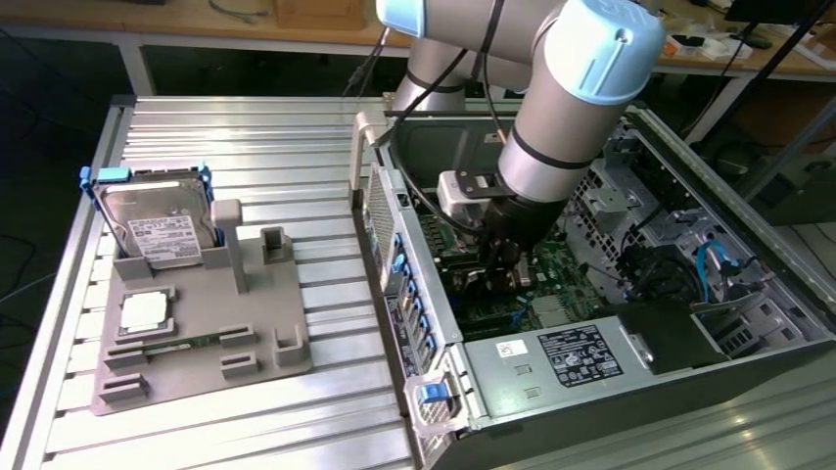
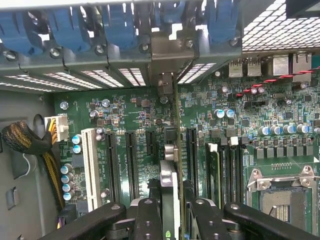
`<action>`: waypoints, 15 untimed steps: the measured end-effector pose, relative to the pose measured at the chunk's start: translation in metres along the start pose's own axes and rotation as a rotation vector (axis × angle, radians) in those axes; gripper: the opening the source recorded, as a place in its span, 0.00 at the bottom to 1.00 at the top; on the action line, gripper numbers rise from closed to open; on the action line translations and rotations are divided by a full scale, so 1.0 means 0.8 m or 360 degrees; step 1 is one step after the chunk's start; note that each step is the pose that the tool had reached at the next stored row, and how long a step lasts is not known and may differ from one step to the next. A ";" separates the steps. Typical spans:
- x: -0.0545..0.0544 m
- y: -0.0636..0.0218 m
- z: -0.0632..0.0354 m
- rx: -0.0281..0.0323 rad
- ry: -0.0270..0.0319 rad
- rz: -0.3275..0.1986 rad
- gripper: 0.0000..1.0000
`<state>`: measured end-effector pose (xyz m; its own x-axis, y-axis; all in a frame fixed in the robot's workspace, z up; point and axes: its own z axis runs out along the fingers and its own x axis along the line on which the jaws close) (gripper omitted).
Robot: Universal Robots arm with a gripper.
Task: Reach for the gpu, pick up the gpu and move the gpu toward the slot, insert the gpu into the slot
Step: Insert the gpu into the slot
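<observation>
Inside case, end effector point(image 2: 175, 210) clamps gpu point(image 2: 170, 180) edge-on above motherboard; exterior view adds hard drive point(image 1: 155, 227) outside.

Ribbed aluminium table point(image 1: 235, 421), wooden workbench point(image 1: 170, 24) behind it

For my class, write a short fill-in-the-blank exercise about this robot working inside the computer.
1. The gripper is shut on the edge of a thin ____.
2. The arm reaches down into an open computer ____.
3. On the grey holder outside, a hard drive stands beside a ____ clip.
4. The card's metal bracket sits under a row of ____ latches.

Missing words: card; case; blue; blue
</observation>
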<state>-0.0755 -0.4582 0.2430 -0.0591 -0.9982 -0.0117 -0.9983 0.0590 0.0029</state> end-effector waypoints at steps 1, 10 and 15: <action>0.000 0.000 0.002 0.00005 -0.00006 0.0000 0.28; 0.000 0.000 0.002 -0.00001 -0.00002 0.0000 0.28; 0.000 0.000 0.002 0.00000 -0.00003 0.0000 0.28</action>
<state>-0.0756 -0.4582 0.2412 -0.0592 -0.9982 -0.0119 -0.9982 0.0591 0.0029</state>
